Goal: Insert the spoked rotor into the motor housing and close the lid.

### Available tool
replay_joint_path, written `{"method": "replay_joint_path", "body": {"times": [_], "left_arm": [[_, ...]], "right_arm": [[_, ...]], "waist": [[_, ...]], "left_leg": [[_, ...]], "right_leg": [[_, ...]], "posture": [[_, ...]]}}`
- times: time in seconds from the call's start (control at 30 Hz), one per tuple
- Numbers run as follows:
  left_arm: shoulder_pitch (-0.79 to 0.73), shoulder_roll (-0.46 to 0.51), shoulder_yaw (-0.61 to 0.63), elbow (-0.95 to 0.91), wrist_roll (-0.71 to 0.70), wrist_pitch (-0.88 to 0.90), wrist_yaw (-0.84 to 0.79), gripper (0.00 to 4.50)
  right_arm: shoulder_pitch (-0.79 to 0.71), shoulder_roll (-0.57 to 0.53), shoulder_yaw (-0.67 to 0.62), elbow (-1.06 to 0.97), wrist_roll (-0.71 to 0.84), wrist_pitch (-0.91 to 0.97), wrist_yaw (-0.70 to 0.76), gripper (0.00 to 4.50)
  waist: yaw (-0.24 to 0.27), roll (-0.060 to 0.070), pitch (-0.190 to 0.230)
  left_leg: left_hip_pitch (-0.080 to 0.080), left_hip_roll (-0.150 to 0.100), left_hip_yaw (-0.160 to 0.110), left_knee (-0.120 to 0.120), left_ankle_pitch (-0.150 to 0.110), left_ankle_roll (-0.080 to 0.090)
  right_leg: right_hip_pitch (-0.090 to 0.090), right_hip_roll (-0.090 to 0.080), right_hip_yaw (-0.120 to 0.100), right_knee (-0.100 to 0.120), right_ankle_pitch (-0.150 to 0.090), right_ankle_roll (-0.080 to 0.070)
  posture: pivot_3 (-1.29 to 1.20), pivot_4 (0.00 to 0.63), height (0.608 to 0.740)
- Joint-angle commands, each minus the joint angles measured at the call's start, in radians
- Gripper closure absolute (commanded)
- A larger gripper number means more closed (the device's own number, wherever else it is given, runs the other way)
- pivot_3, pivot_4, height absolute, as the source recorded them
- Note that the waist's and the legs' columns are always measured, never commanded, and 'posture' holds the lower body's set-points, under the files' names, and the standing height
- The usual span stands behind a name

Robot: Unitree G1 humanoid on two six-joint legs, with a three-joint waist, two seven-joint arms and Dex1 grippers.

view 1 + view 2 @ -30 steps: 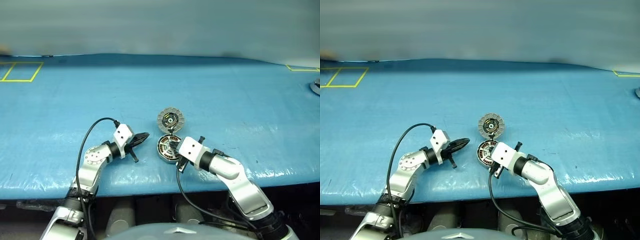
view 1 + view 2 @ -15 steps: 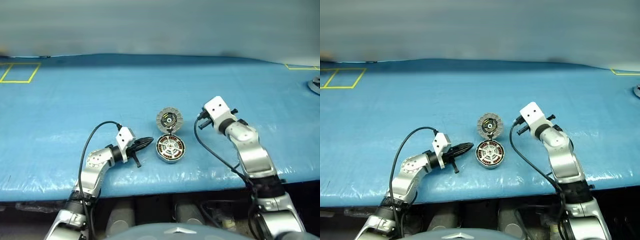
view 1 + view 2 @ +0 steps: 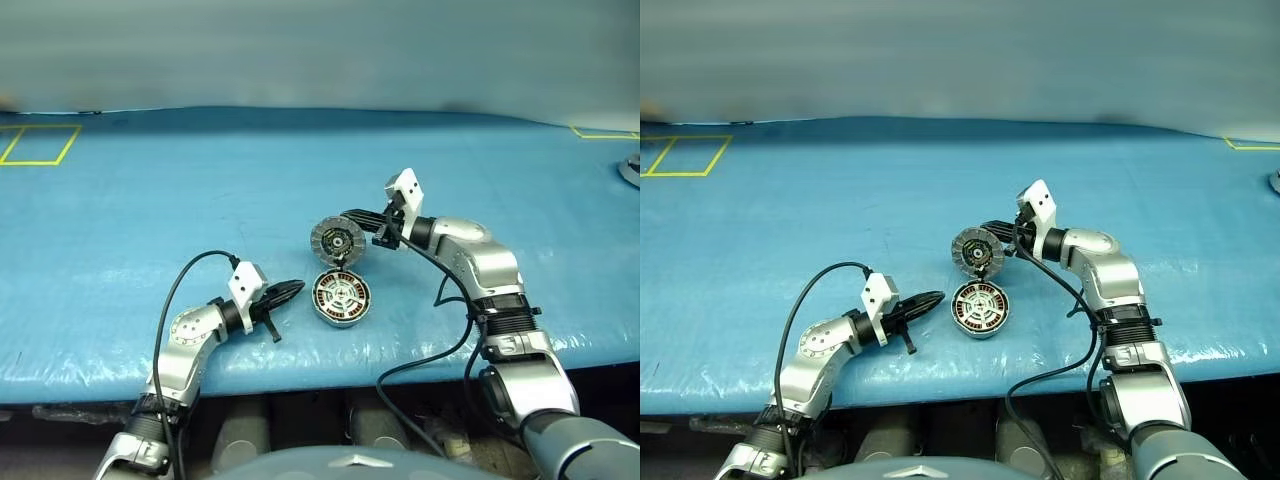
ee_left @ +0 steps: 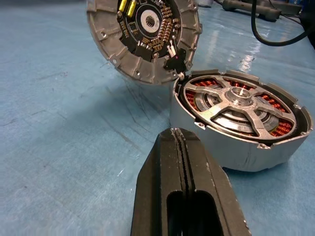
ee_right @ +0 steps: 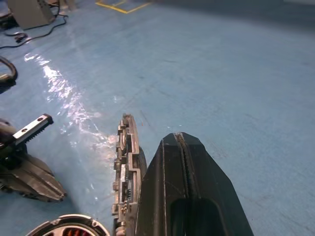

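Rotor (image 3: 341,296) sits in housing (image 4: 275,150); lid (image 3: 337,240) stands tilted at twelve o'clock; right hand (image 3: 348,215) and left hand (image 3: 296,287) both pressed together.

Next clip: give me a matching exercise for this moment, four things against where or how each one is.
Things:
1. lid
2. motor housing
3. left gripper
4. right gripper

States:
A. shut, just behind the upright disc
B. lying flat, spoked rotor seated inside
C. standing on edge, hinged open
D. shut, beside the casing, apart from it

Pairs: 1-C, 2-B, 3-D, 4-A
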Motion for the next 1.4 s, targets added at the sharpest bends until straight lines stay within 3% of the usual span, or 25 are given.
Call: {"method": "replay_joint_path", "body": {"times": [0.03, 0.27, 0.43, 0.67, 0.93, 1.03, 1.4], "left_arm": [[-0.008, 0.007, 0.027, -0.030, 0.003, -0.022, 0.022, 4.50], [-0.035, 0.014, 0.064, -0.012, -0.017, -0.016, 0.025, 4.50], [-0.043, 0.013, 0.056, -0.005, -0.014, -0.009, 0.014, 4.50], [-0.046, -0.008, 0.033, -0.002, -0.004, -0.001, 0.011, 4.50], [-0.028, -0.032, 0.019, -0.014, -0.003, -0.002, 0.022, 4.50], [-0.024, -0.034, 0.018, -0.014, 0.001, -0.003, 0.025, 4.50], [-0.022, -0.031, 0.016, -0.014, 0.009, -0.011, 0.037, 4.50]], "right_arm": [[0.068, -0.052, 0.039, -0.163, 0.028, 0.011, 0.063, 4.48], [0.263, -0.148, 0.092, -0.429, 0.019, 0.024, 0.053, 4.48], [0.389, -0.136, 0.128, -0.520, -0.027, -0.001, -0.041, 4.48], [0.480, -0.064, 0.195, -0.444, -0.142, -0.070, -0.209, 4.48], [0.519, 0.105, 0.085, -0.474, -0.074, -0.163, -0.373, 4.48], [0.524, 0.096, 0.129, -0.468, -0.134, -0.205, -0.390, 3.87], [0.566, 0.072, 0.240, -0.489, -0.224, -0.243, -0.402, 0.24]], "waist": [[0.001, 0.000, 0.000], [-0.001, 0.000, 0.000], [-0.001, 0.000, 0.000], [-0.001, -0.001, -0.001], [0.000, -0.002, -0.002], [0.000, -0.002, -0.002], [0.000, -0.002, -0.002]], "left_leg": [[0.000, 0.000, 0.000, 0.000, 0.000, 0.000], [0.000, 0.000, 0.000, 0.001, 0.000, 0.000], [0.000, 0.000, 0.000, 0.001, 0.000, 0.000], [0.001, 0.000, 0.001, 0.002, 0.000, 0.000], [0.002, 0.001, 0.001, 0.003, 0.000, 0.000], [0.001, 0.001, 0.001, 0.003, 0.000, 0.000], [0.001, 0.001, 0.001, 0.001, 0.000, 0.000]], "right_leg": [[0.000, 0.000, 0.000, 0.000, 0.000, 0.001], [0.000, 0.000, 0.000, 0.000, -0.001, 0.000], [0.000, 0.000, 0.000, 0.000, -0.001, 0.000], [0.001, 0.000, 0.000, 0.000, -0.001, 0.000], [0.001, 0.000, 0.000, 0.000, -0.001, 0.000], [0.000, 0.000, 0.000, 0.000, -0.001, 0.000], [0.000, 0.000, 0.000, 0.000, -0.002, -0.001]], "posture": [[0.00, 0.150, 0.740], [0.00, 0.150, 0.740], [0.00, 0.150, 0.740], [0.00, 0.150, 0.740], [0.00, 0.150, 0.740], [0.00, 0.150, 0.740], [0.00, 0.150, 0.740]]}}
